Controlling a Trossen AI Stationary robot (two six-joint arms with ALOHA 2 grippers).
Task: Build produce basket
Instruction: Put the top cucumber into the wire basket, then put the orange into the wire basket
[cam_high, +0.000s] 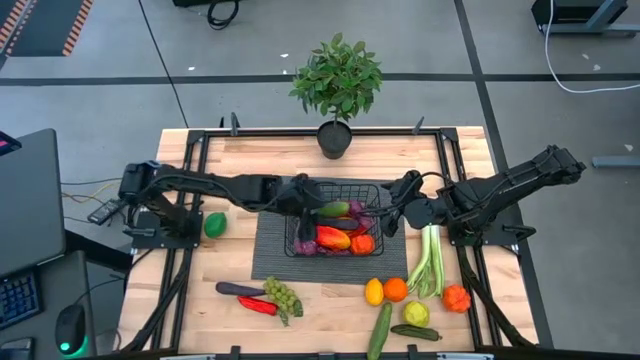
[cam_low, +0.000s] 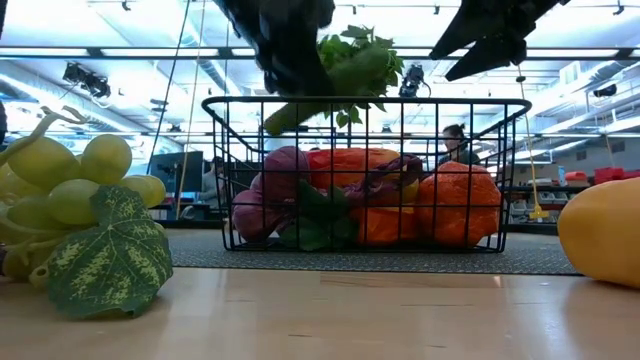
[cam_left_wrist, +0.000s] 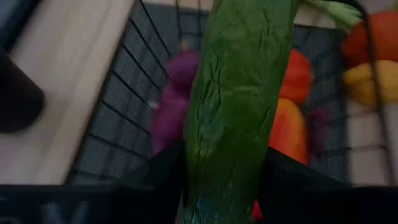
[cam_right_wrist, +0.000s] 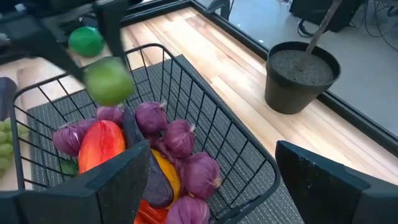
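Note:
The black wire basket (cam_high: 372, 188) stands on a dark grey ribbed mat (cam_high: 268, 262) at the table's middle. It holds red onions (cam_right_wrist: 177, 140), red and orange peppers (cam_high: 333, 238) and an eggplant (cam_right_wrist: 152, 180). My left gripper (cam_high: 310, 207) reaches in from the left and is shut on a green cucumber (cam_high: 334, 210) over the basket. The cucumber also shows in the low view (cam_low: 330, 92) at rim height. My right gripper (cam_high: 396, 214) is open and empty over the basket's right rim; its fingers (cam_right_wrist: 118, 180) show in the right wrist view. My left gripper pinches the cucumber's sides (cam_left_wrist: 205, 180) between its two fingers (cam_left_wrist: 158, 177), near the cucumber's left end. The fingers come from the table's left, slanting down, and the cucumber runs on forward past them. It is lifted clear, tilted, above the produce in the basket.
On the table in front of the mat lie an eggplant (cam_high: 240, 289), a red pepper (cam_high: 257, 305), green grapes (cam_high: 283, 296), a lemon (cam_high: 374, 291), an orange (cam_high: 395, 289), a leek (cam_high: 430, 260) and cucumbers (cam_high: 380, 330). A lime (cam_high: 214, 224) lies left; a potted plant (cam_high: 336, 90) stands at the far edge.

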